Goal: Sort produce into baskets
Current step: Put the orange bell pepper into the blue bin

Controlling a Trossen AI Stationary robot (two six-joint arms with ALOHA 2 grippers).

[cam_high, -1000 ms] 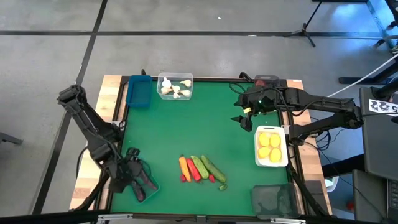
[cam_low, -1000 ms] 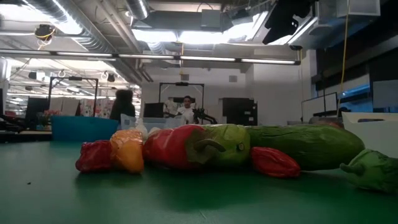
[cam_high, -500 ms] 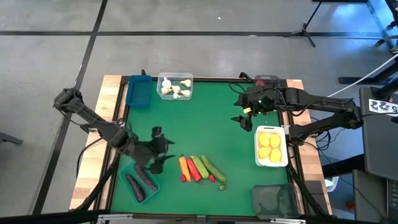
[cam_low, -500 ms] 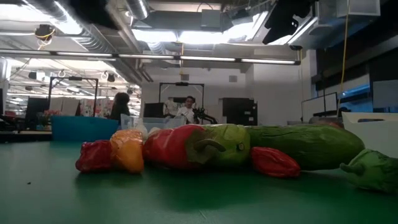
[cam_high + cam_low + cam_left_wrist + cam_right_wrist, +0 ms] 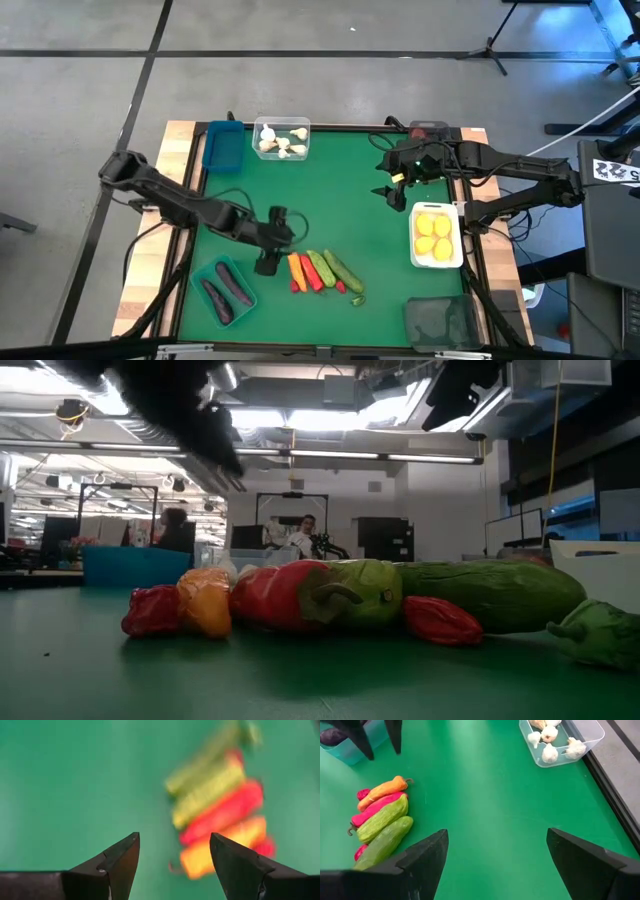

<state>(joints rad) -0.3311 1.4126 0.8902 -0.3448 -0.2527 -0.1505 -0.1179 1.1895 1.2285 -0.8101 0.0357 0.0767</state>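
High view showed the left gripper [image 5: 268, 262] with fingers spread and empty, just beside the orange pepper [image 5: 294, 266], which lay at the near end of a tight row with a red pepper [image 5: 308, 272] and cucumbers [image 5: 335, 268]. Risk: closing here would catch only air, well above the row. To the left of the gripper sat the teal basket [image 5: 200, 275] holding eggplants [image 5: 234, 286]; bare mat beyond the row offered clearance. The right gripper [image 5: 394, 186] waited spread, well apart.

The table [image 5: 350, 210] wears a matt green cloth-like top inside a pale wooden rim. The garlic sits in a clear glossy plastic tray [image 5: 283, 139]. The cucumbers [image 5: 480, 592] look smooth, faintly shiny.
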